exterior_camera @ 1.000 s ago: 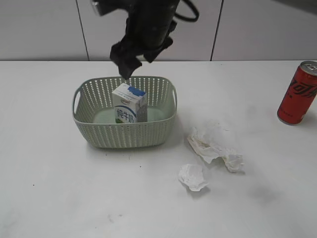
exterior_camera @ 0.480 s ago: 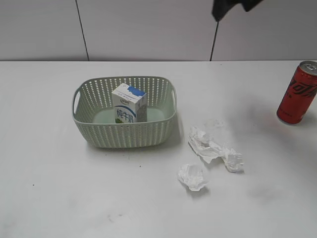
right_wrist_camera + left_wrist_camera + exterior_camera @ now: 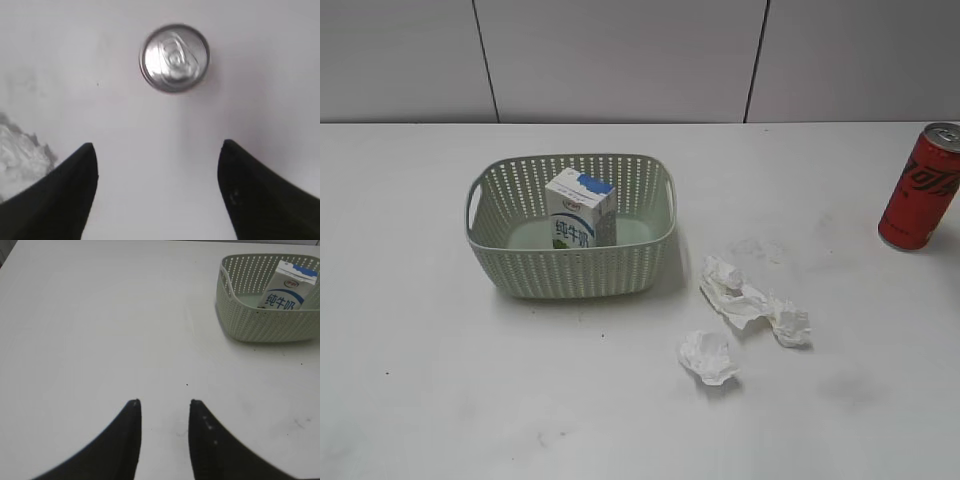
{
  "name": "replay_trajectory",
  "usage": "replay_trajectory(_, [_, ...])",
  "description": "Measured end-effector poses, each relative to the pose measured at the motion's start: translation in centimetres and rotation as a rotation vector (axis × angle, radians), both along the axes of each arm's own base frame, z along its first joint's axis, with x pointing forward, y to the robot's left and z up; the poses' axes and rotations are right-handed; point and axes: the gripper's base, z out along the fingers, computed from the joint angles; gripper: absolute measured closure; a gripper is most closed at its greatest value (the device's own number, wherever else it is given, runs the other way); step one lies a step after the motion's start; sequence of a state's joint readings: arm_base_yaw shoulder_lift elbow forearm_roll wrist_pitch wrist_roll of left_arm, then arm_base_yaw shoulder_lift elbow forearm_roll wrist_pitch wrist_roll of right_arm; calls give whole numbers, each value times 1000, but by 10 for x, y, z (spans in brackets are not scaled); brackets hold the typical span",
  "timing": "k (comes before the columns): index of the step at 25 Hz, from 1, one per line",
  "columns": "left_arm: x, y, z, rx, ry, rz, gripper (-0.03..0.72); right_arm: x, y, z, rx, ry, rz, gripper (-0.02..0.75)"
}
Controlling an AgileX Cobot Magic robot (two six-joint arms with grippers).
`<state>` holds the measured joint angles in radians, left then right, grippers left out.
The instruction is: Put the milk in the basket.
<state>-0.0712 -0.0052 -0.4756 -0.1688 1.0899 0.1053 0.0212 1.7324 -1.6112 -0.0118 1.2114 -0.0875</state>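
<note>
Though no arm shows in the exterior view, the milk [image 3: 580, 210] stands upright inside the basket [image 3: 570, 268], toward its centre. The carton looks light, stiff-sided and probably crushable, best pinched across its flat side faces. The left gripper [image 3: 164, 403] hangs narrowly parted and empty, basket at its two o'clock. The right gripper [image 3: 157, 147], spread wide, hovers with a soda can [image 3: 174, 57] at twelve o'clock.

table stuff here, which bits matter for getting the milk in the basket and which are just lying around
Part of the job:
milk carton, standing upright inside the basket
sage-green basket

Just lying about:
red soda can
larger crumpled tissue
smaller crumpled tissue
</note>
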Motion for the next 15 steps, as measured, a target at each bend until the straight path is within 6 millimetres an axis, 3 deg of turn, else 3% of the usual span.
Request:
replay_trajectory(4, [0,0,0,0,0,0,454,-50,-14,4,2,15,-48,145])
replay_trajectory(9, [0,0,0,0,0,0,454,-117,-12,6,6,-88,-51,145])
replay_trajectory(15, [0,0,0,0,0,0,454,-189,-11,-8,8,-200,-52,146])
